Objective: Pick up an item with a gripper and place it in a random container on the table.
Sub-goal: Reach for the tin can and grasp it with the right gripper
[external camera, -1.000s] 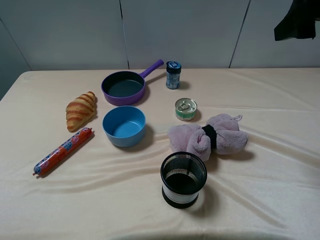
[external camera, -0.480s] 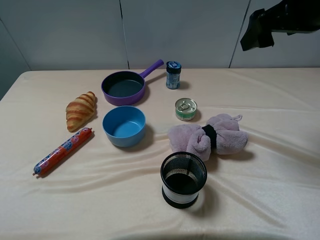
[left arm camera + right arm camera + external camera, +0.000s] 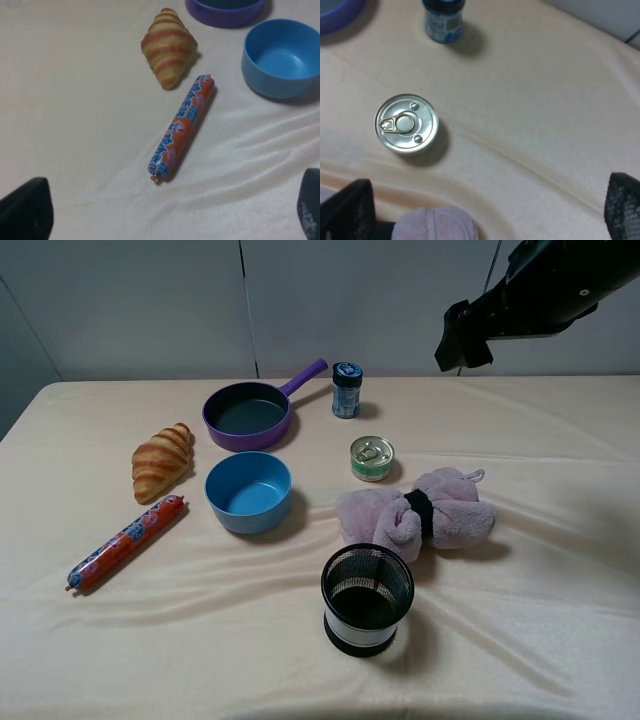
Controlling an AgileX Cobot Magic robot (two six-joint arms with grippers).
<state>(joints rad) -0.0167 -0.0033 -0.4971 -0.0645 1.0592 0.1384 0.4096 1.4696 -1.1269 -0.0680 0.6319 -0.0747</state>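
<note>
The small tin can (image 3: 372,458) with a green label and silver pull-tab lid stands on the cream cloth table (image 3: 560,640), just beyond a pink towel. It also shows from above in the right wrist view (image 3: 406,124). The black mesh cup (image 3: 367,598) with a white band stands upright and empty near the front. My right gripper (image 3: 462,337) hangs high over the table's back right, open and empty (image 3: 485,212), with the can below and ahead of it. My left gripper (image 3: 167,210) is open and empty above the cloth near the sausage; it is out of the exterior view.
A pink bundled towel (image 3: 415,512) lies between can and cup. A blue-capped jar (image 3: 346,390), purple pan (image 3: 248,414) and blue bowl (image 3: 248,492) sit left of the can. A croissant (image 3: 162,460) and a sausage (image 3: 126,542) lie at the left.
My right arm has swung from the top right corner leftward and lower, further into the exterior view. Nothing on the table has moved.
</note>
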